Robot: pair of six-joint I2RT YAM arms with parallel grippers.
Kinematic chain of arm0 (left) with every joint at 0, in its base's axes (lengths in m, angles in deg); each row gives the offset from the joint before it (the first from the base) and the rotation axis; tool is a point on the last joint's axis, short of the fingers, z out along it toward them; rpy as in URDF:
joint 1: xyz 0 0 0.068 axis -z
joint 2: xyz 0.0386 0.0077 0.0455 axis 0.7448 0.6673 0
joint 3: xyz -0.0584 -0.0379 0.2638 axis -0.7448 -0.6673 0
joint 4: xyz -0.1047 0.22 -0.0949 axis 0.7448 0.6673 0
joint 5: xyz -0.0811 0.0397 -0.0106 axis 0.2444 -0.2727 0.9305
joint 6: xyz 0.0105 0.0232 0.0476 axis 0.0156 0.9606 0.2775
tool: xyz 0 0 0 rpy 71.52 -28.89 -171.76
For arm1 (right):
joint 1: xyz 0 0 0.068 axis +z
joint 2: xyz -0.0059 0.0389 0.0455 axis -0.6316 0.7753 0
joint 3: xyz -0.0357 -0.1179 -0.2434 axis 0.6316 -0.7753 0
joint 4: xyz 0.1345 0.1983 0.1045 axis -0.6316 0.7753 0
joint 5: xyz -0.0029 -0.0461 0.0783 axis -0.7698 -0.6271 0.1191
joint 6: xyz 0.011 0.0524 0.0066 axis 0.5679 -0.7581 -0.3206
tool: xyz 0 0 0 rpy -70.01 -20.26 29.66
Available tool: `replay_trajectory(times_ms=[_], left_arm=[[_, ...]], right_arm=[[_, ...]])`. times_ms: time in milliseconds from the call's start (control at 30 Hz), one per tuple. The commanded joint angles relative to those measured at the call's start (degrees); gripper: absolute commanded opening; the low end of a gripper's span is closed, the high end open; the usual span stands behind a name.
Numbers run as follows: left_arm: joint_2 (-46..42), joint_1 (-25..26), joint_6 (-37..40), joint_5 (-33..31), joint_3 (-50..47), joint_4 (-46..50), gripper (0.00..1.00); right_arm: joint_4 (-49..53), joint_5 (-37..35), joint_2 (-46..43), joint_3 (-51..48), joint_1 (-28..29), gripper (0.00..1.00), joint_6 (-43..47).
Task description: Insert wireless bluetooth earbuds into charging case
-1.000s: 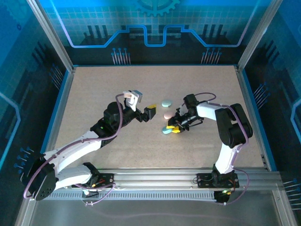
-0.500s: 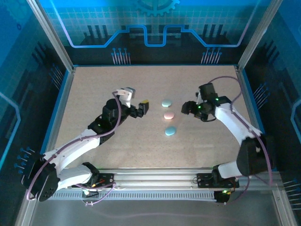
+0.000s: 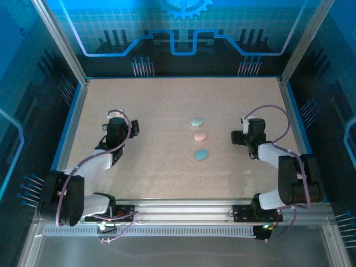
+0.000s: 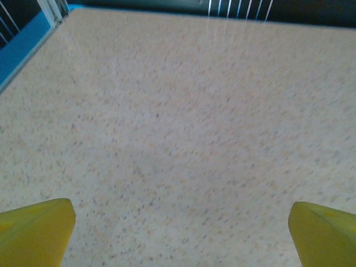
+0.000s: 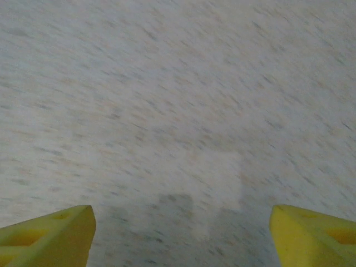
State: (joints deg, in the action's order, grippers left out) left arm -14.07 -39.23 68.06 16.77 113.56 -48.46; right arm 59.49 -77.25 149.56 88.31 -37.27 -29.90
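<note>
Cases, three oval pebbles, lie in a short line near the middle of the bench [image 3: 167,100]. A pale green case [image 3: 197,122] is farthest from the arm bases, a pink case [image 3: 199,136] sits between, and a blue case [image 3: 201,154] is nearest. Each lies apart from the next. The earbuds are too small to make out from above. The left claw [image 4: 178,233] is released, its yellow fingertips [image 4: 36,231] spread wide over bare bench, well to the left of the cases. The right claw [image 5: 178,233] is released too, with nothing between its tips, and sits to the right of the pink case.
</note>
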Motion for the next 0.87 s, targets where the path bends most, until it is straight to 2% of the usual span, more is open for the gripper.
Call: replay_trajectory(times_ms=[0,67,133,167,200,267,367,433,467,833], left_arm=[[5.5,-0.8,6.9,3.4,-3.7,-16.9,0.99],[8.4,-0.9,9.5,4.0,-3.9,-21.5,0.99],[9.7,-2.4,10.4,8.3,-5.8,-26.9,0.99],[11.0,-3.8,9.2,10.2,-6.8,-28.9,0.99],[13.1,-5.0,8.4,12.9,-9.4,-35.4,0.99],[16.8,-6.5,7.8,14.7,-13.4,-47.6,0.99],[16.0,-8.6,4.4,13.1,-12.5,-45.0,0.99],[14.7,-8.3,3.5,10.2,-9.0,-35.7,0.99],[15.6,-7.3,4.7,8.7,-9.0,-37.3,0.99],[15.6,-6.9,5.1,9.2,-8.8,-37.1,0.99]], right_arm=[[-19.9,14.1,-1.4,-3.2,-1.5,0.81,3.0],[-29.9,19.4,1.0,-7.8,-1.3,0.82,5.5],[-37.1,12.4,3.6,-10.6,1.0,0.88,5.4],[-32.4,9.6,2.9,-9.2,1.1,0.90,4.4],[-31.1,6.6,3.7,-7.7,1.1,0.98,2.9],[-30.2,4.1,3.9,-6.9,0.9,1.00,1.6],[-30.0,3.2,3.9,-7.0,1.5,1.00,1.8],[-30.0,3.2,3.8,-6.9,1.4,1.00,1.9],[-30.3,3.1,3.9,-7.0,1.5,1.00,2.0],[-29.9,3.5,3.9,-6.8,1.3,1.00,1.9]])
